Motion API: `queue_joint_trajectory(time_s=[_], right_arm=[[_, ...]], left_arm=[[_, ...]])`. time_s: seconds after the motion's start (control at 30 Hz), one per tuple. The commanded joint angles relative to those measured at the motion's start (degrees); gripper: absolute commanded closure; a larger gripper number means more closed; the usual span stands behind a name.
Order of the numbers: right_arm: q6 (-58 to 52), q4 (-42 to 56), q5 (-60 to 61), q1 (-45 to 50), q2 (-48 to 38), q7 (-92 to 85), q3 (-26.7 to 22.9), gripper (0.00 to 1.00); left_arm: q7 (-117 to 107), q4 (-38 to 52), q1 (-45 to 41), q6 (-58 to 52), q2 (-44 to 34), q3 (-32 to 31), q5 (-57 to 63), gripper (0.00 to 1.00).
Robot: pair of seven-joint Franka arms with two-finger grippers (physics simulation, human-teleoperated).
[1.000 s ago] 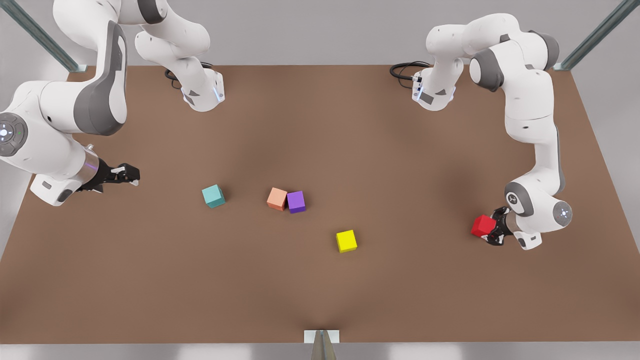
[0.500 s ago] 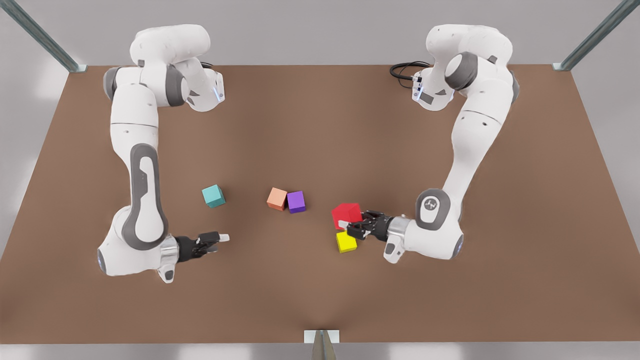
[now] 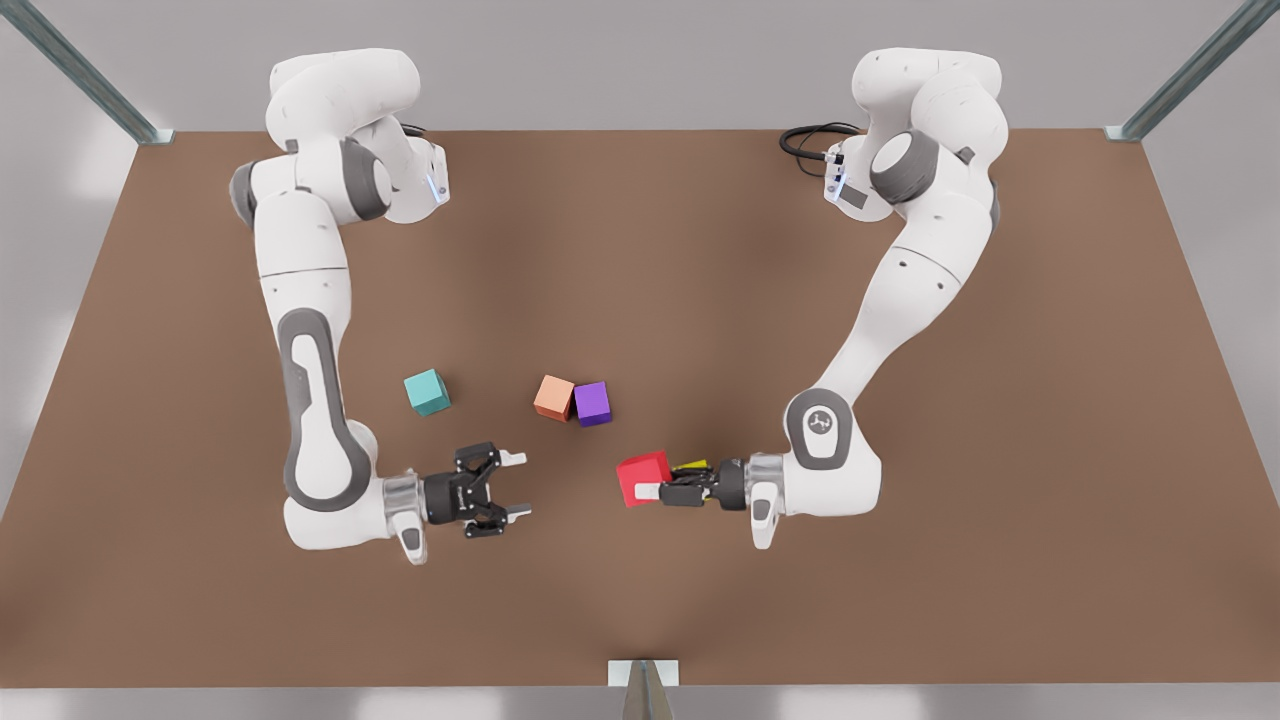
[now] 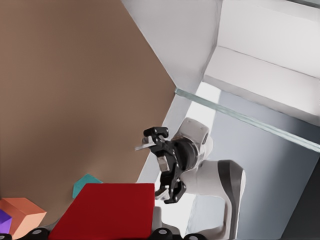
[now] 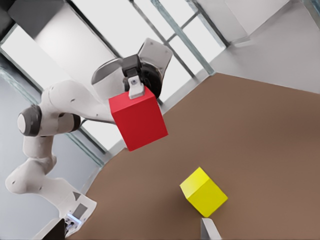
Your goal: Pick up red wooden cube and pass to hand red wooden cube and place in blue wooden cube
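Handover pending: cube lifted, not yet passed.
Your left gripper [image 3: 668, 492] clamps the red wooden cube [image 3: 642, 477] in mid-air; the right gripper [image 3: 503, 489] faces it with jaws spread, near but apart. Transfer and placing at the blue wooden cube [image 3: 427, 391] remain.

Lighting: bright, even and diffuse; we log no hard glare.
Table [image 3: 640, 250]: matte brown, with soft darker patches near its middle and toward the near edge.
Shadows: faint and soft-edged beside the cubes. The yellow cube [image 5: 203, 192] shows 1 lit top and 1 duller side.
Red wooden cube [image 5: 138, 121]: we note a vivid red in the right wrist view and a deeper, shaded red in the left wrist view.
Window panels [image 5: 95, 30]: washed almost white.
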Motion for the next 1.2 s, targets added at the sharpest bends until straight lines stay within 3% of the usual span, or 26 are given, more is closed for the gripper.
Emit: queue_joint_trajectory(time_s=[0.0,0.63,1.17], right_arm=[[2.04,-0.01,3.32,0.01,0.35,-41.62,1.25,0.0],[17.86,1.58,4.2,1.94,3.17,-38.8,12.14,0.0],[20.5,1.58,4.2,2.82,3.17,-38.54,13.29,0.0]], left_arm=[[28.56,0.01,-0.21,3.16,0.1,-0.06,-1.19,0.47],[28.65,-0.25,-1.79,5.7,0.72,-0.59,-4.8,0.46],[28.74,-0.25,-2.06,5.97,0.89,-0.59,-4.8,0.46]])
